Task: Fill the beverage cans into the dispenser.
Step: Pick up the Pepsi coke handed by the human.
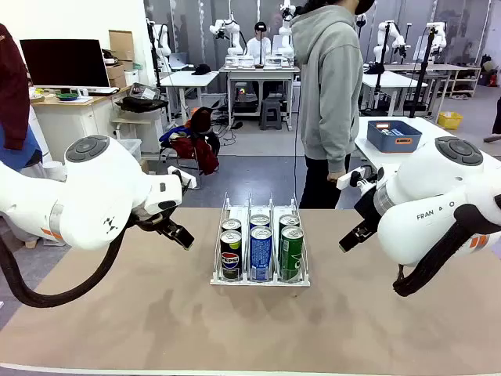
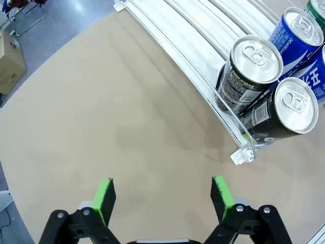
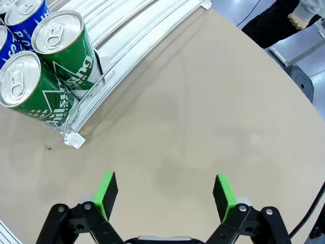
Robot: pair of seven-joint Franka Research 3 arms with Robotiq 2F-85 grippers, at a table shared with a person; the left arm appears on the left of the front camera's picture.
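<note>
Left gripper (image 2: 162, 185) and right gripper (image 3: 165, 182) spread, empty
Rack (image 1: 258, 280) has six cans (image 1: 261, 251); load next upright from back

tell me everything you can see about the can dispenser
The dispenser is a clear plastic rack on a white base, with thin upright dividers forming three lanes. It sits centred on the tan table, nothing gripping it. Each lane holds two upright cans at its near end: black cans left, blue cans middle, green cans right. The far stretches lie bare.
</note>
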